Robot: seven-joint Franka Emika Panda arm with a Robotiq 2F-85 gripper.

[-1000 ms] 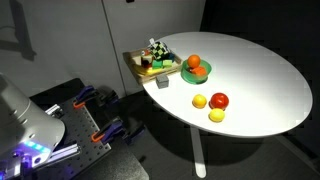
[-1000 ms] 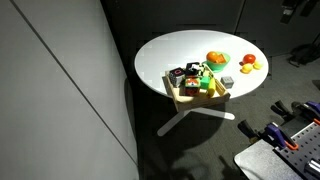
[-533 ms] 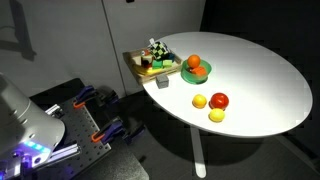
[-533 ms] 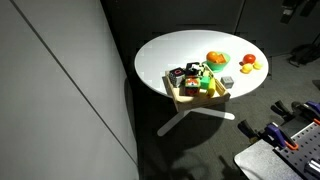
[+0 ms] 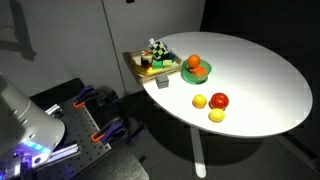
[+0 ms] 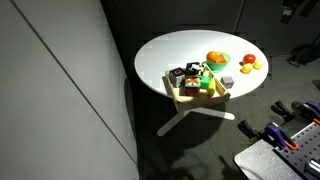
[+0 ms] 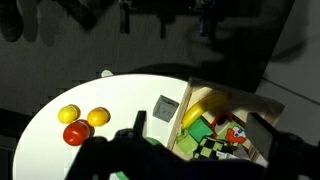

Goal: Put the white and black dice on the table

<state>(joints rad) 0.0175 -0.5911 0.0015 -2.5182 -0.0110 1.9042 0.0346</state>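
The white and black dice (image 7: pixel 215 148) is a checkered cube with green hints. It lies in the wooden tray (image 7: pixel 256 101) among other toys. It also shows on top of the tray pile in both exterior views (image 5: pixel 157 48) (image 6: pixel 192 72). The round white table (image 5: pixel 255 75) (image 6: pixel 170 50) (image 7: pixel 120 95) bears the tray at its edge. In the wrist view my gripper (image 7: pixel 203 135) is open and empty. It hangs above the tray with the dice showing between its two dark fingers. I cannot make out the gripper in the exterior views.
A pale grey block (image 7: pixel 166 108) (image 6: pixel 227 82) sits on the table beside the tray. A yellow banana (image 7: pixel 205 100) lies in the tray. A green bowl with orange fruits (image 5: pixel 195 68) (image 6: pixel 216 58) stands nearby. Three loose fruits (image 5: pixel 213 105) (image 7: pixel 80 122) lie further out.
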